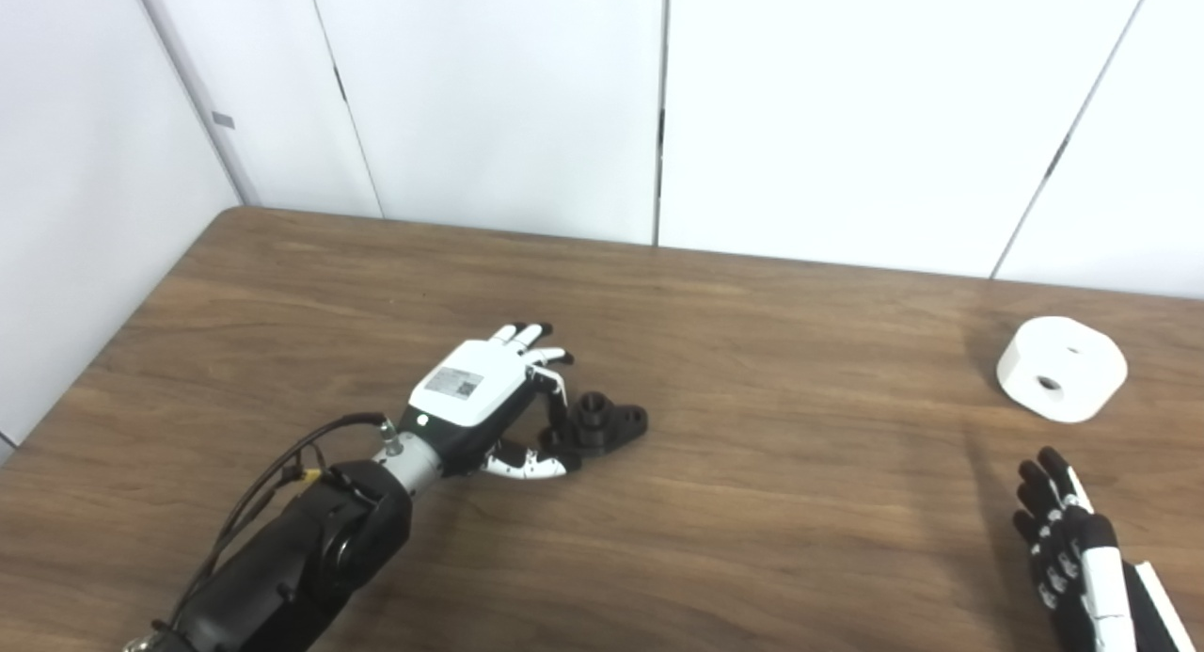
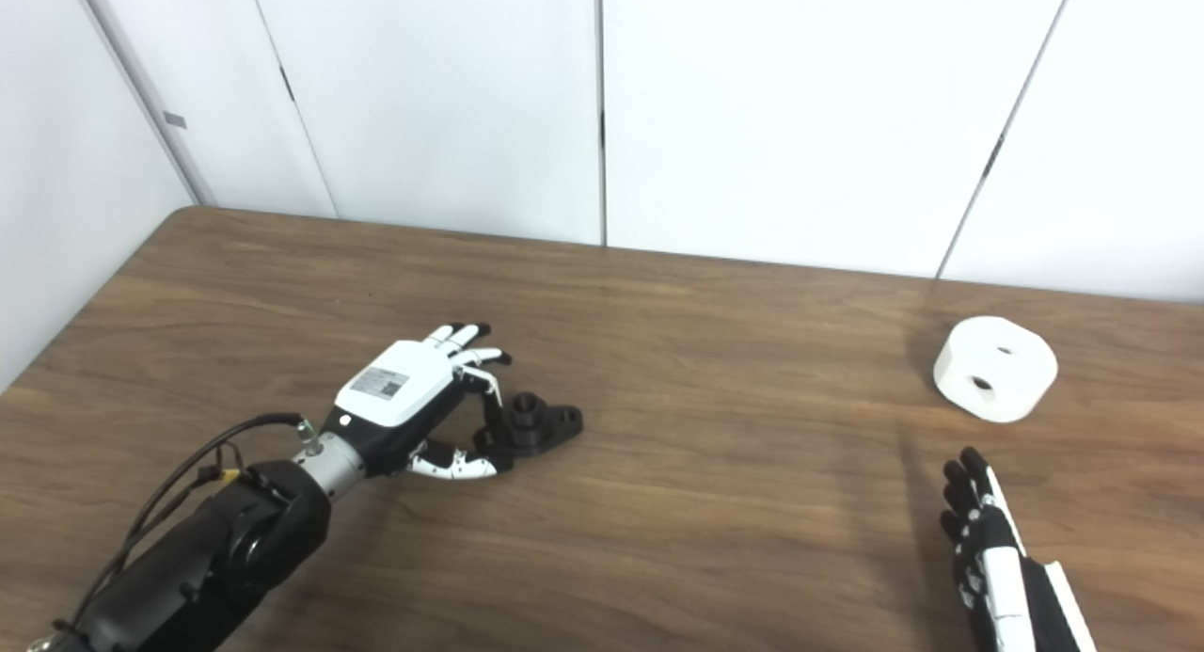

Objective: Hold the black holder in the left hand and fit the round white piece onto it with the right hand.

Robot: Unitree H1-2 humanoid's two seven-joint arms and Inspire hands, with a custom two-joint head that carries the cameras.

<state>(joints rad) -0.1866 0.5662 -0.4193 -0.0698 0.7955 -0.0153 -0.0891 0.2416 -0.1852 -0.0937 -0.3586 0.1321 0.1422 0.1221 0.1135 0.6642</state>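
In the left eye view the left hand [image 1: 489,389] lies beside the black holder [image 1: 594,424] on the wooden table [image 1: 752,501], fingers apart and curled around its near end, gripping it between thumb and index finger: the pickup step, with the hand already closed on it. In the right eye view the round white piece [image 2: 995,368] sits far right of the holder, with the right hand [image 2: 983,530] near it, released and empty.

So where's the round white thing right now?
The round white piece sits on the wooden table at the far right near the wall, apart from the right hand, which is nearer the front edge. The black holder is far to its left.
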